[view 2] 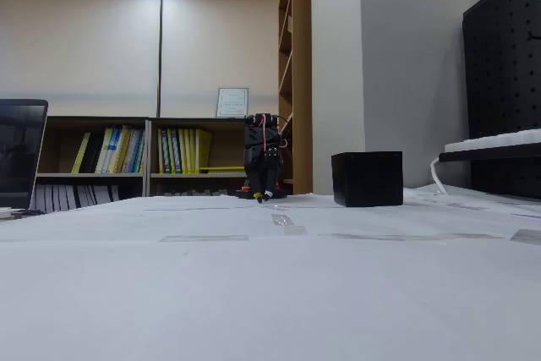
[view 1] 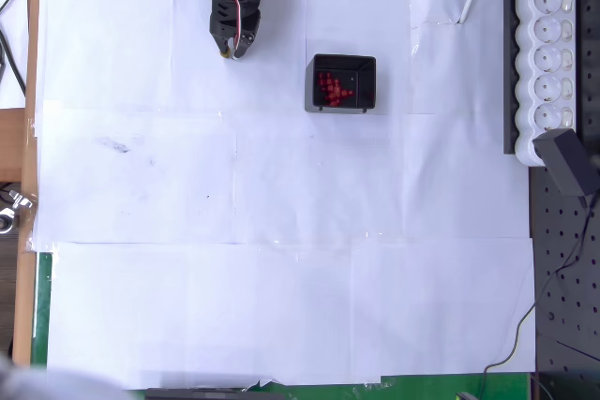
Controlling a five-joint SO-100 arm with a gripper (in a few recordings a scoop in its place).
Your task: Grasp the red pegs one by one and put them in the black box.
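Now the tiny dark-red pegs (view 1: 334,87) lie heaped inside the small glossy black plastic box (view 1: 367,65); the gripper (view 1: 232,49), seemingly clenched and empty, rests well apart. Little should go wrong unless a careless sweep tips the box.

Red pegs (view 1: 333,87) sit clustered inside the black box (view 1: 341,64), far centre of the white paper (view 1: 281,259). The gripper (view 1: 231,49) hangs well left of it, pointing down, holding nothing.

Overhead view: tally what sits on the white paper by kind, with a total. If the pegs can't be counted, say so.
black box: 1
gripper: 1
red pegs: a clump inside the box, too small to count
Total: 2, plus the pegs
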